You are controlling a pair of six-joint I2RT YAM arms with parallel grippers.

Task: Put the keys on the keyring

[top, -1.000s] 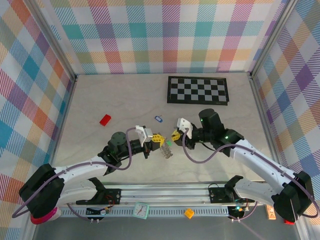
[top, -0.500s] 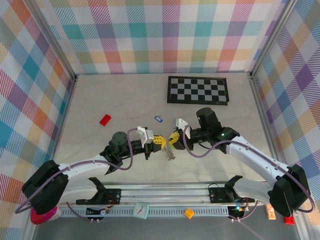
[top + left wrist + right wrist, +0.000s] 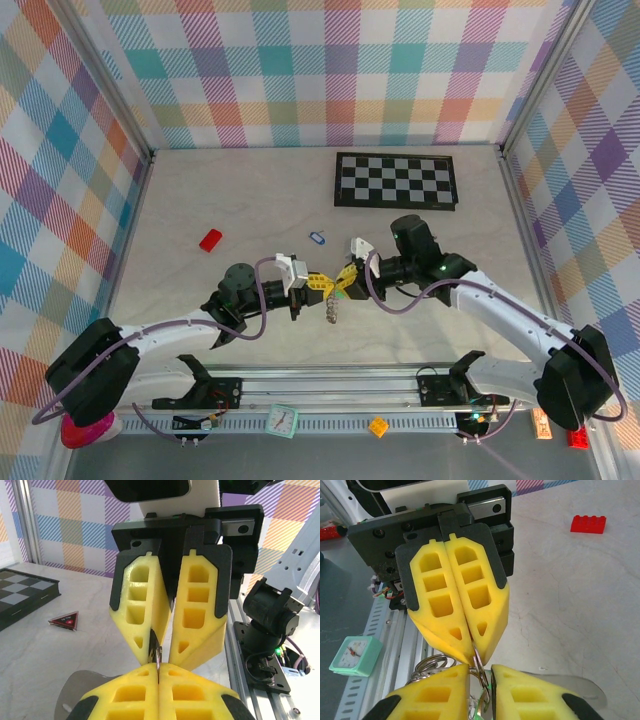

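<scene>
**Where left tool (image 3: 318, 284) and right tool (image 3: 346, 277) meet, keyring (image 3: 332, 308) hangs**

Though the left tool is clamped shut on the keyring's wire, the right tool's jaws stand slightly parted around it; whether they pinch is unclear. The keyring dangles from the tips toward 6 o'clock. The blue key (image 3: 317, 238) lies on the desk (image 3: 250, 190) at 12 o'clock, apart.
</scene>
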